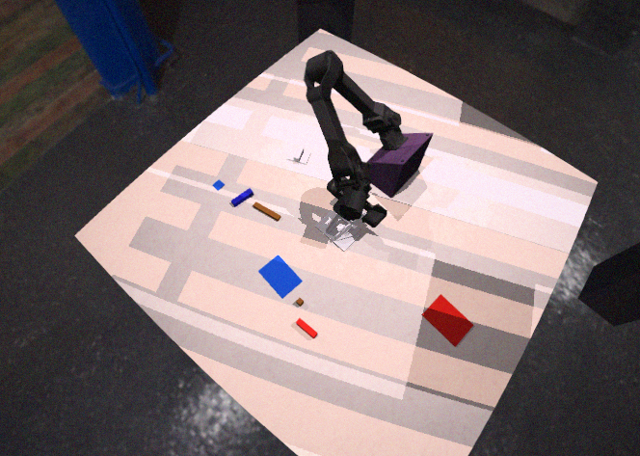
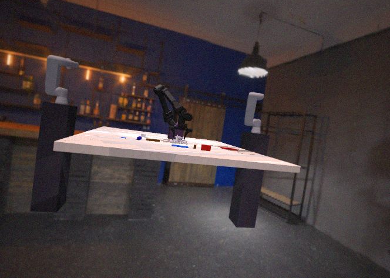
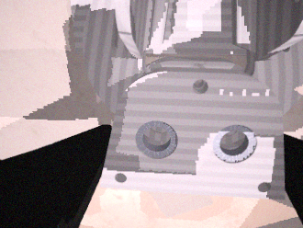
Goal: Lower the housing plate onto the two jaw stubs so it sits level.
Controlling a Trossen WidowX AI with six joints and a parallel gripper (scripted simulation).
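Pinkish bench (image 1: pixel 226 307) (image 2: pixel 176 155), gripper (image 1: pixel 360 217) (image 2: pixel 185 136) (image 3: pixel 189 137) clamped on the housing plate (image 3: pixel 184 115); its two holes look roughly over the stubs (image 3: pixel 158 134) (image 3: pixel 235 137), hard to tell.

We see a matte-black, six-joint robot arm (image 1: pixel 325 115) (image 2: pixel 168 101) with plain, nearly uniform dark surfaces. Its two long, narrow, straight-sided black links (image 1: pixel 357 91) meet at a bulky, rounded black elbow housing (image 1: pixel 324 68) (image 2: pixel 160 87). Near the wrist we find a cluster of blocky black joint housings (image 1: pixel 347 164) and a rounded black end housing (image 1: pixel 349 205) (image 2: pixel 186 116). Our close view shows the black parallel-jaw gripper (image 3: pixel 189 137) with broad, flat-sided, featureless fingers whose inner edges are straight and angled. We cannot make out finer surface details on the dark body.
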